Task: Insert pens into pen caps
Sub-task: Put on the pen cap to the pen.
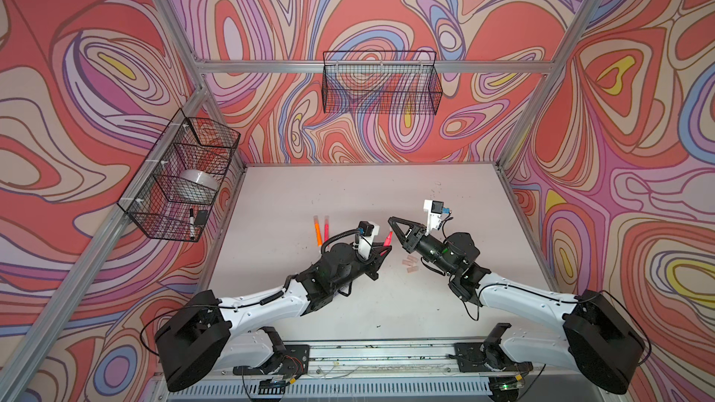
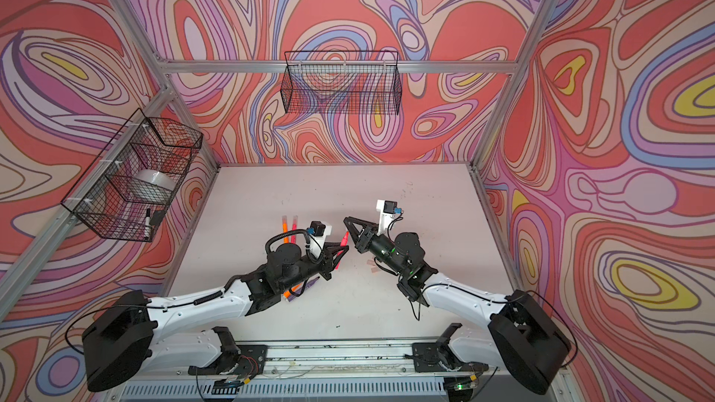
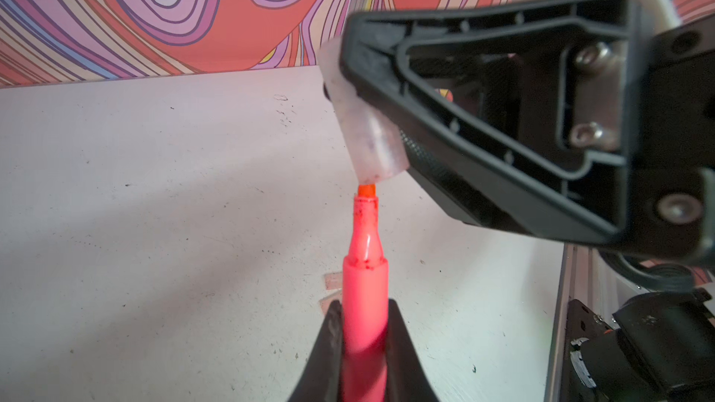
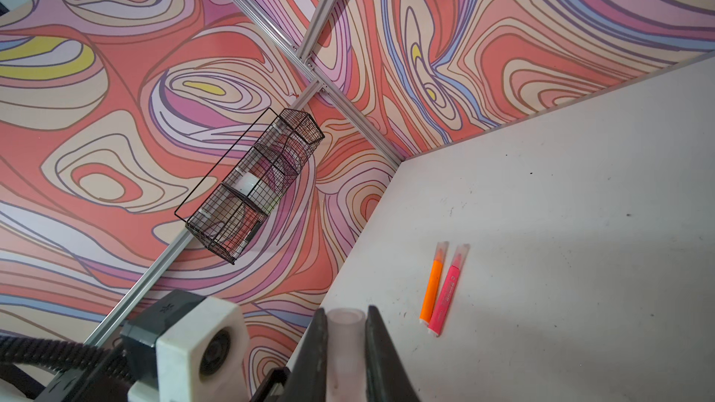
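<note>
Five pens (image 1: pixel 318 235) (image 1: pixel 325 231) (image 3: pixel 365 291) (image 2: pixel 289 295) (image 2: pixel 307 286) show, two capped, plus three loose caps (image 1: pixel 407 259) (image 1: pixel 414 259) (image 1: pixel 412 269), one held cap (image 4: pixel 346 320), two wire baskets (image 1: pixel 381 87) (image 1: pixel 147 218), two hands (image 3: pixel 365 315) (image 4: pixel 346 313).

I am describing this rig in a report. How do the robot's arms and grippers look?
The left arm and right arm have white shells, black joints and thin black cables. Each wrist carries a white camera mount. The left gripper and right gripper are black, with triangular open-framed fingers.

The left arm (image 1: pixel 263 303) and right arm (image 1: pixel 518 297) angle inward, left gripper (image 3: pixel 365 315) clamped on a pen (image 3: pixel 365 284), right gripper (image 4: pixel 346 317) clamped on a cap (image 3: pixel 371 141), tips almost touching.
</note>
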Tool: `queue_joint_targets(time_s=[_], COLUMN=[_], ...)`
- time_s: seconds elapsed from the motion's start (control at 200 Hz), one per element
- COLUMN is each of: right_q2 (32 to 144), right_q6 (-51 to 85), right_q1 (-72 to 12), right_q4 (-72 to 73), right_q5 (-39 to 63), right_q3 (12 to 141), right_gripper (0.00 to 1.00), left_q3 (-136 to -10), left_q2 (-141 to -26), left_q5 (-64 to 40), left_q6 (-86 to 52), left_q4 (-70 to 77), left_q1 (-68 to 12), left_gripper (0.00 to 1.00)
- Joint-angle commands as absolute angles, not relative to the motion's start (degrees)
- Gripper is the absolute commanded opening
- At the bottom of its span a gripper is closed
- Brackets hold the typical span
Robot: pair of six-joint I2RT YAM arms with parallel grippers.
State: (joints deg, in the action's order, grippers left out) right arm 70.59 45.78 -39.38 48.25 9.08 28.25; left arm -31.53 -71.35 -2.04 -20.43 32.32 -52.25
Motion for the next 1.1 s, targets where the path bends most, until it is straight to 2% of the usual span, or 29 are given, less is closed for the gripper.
queue_joint_targets(time_s=[0.0, 0.581, 1.097], right_q2=[71.7, 68.6, 72.5], right_q6=[45.9, 41.3, 44.7], right_q1=[-39.8, -39.8, -40.9], right_q4=[50.2, 44.7, 51.4], right_q5=[8.4, 4.0, 7.7], right_q3=[27.0, 28.3, 26.6], right_gripper=[0.0, 0.0, 0.0], left_q3=[-33.0, -32.9, -33.6], left_q2=[-70.9, -70.9, -70.8], left_q5=[-2.3, -3.8, -1.5], left_q6=[-21.4, -21.5, -22.9], left_q4=[32.4, 32.5, 32.3], left_q1=[-52.6, -52.6, -52.0], left_gripper=[0.0, 0.0, 0.0])
